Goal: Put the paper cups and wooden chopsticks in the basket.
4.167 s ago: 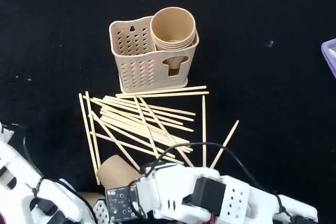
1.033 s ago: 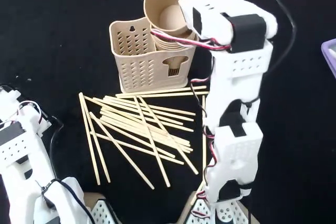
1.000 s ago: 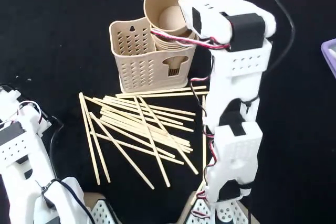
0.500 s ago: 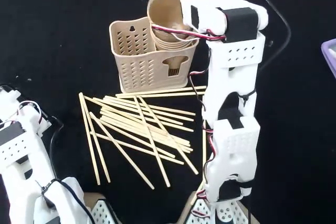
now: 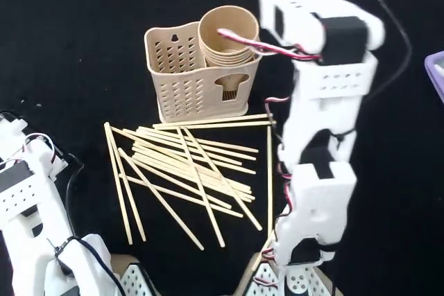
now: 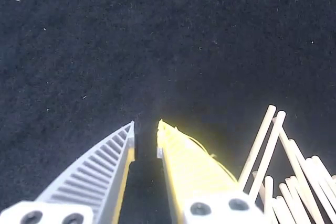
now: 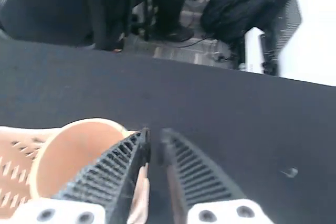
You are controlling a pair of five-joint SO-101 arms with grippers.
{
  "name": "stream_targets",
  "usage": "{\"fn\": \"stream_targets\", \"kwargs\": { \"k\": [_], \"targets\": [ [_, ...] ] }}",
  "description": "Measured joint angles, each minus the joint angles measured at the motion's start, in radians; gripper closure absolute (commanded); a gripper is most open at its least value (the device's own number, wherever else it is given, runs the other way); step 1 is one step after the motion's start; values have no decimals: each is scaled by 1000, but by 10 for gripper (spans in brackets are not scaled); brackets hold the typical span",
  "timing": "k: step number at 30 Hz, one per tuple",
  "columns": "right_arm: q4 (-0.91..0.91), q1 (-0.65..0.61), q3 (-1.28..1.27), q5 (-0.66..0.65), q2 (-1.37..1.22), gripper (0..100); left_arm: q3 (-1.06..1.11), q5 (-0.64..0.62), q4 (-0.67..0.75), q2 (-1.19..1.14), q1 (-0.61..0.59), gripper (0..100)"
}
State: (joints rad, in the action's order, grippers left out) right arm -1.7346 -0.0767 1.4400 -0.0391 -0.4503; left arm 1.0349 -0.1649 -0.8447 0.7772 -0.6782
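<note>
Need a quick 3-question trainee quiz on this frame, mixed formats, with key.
1. True or false: the paper cups are stacked inside the basket.
2. The wooden chopsticks lie: A) in the basket, B) on the table in front of the basket, C) in a gripper.
3. Short answer: does the right gripper hold a cup?
Key: 1 true; 2 B; 3 no.

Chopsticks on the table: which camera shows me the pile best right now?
The high view: the whole chopsticks pile lies spread on the table in front of the basket. The left wrist view catches a few stick ends beside the left gripper. The right wrist view faces the paper cups instead.
</note>
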Motion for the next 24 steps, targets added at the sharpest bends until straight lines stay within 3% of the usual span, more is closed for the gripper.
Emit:
{"fn": "stream_targets", "kwargs": {
  "k": [5, 9, 12, 16, 20, 24],
  "targets": [
    [0, 106, -64, 0, 104, 959, 0, 0, 0, 0, 0, 916],
    [0, 152, -308, -43, 292, 959, 0, 44, 0, 0, 14, 916],
    [0, 143, -621, -127, 471, 959, 0, 132, -38, 0, 91, 912],
    [80, 129, -1120, -201, 713, 959, -32, 210, -184, 0, 229, 806],
    [298, 132, -1617, -224, 947, 959, -58, 169, -296, 2, 302, 784],
    [459, 130, -2019, -247, 1138, 959, -58, 91, -282, 2, 316, 784]
  ]
}}
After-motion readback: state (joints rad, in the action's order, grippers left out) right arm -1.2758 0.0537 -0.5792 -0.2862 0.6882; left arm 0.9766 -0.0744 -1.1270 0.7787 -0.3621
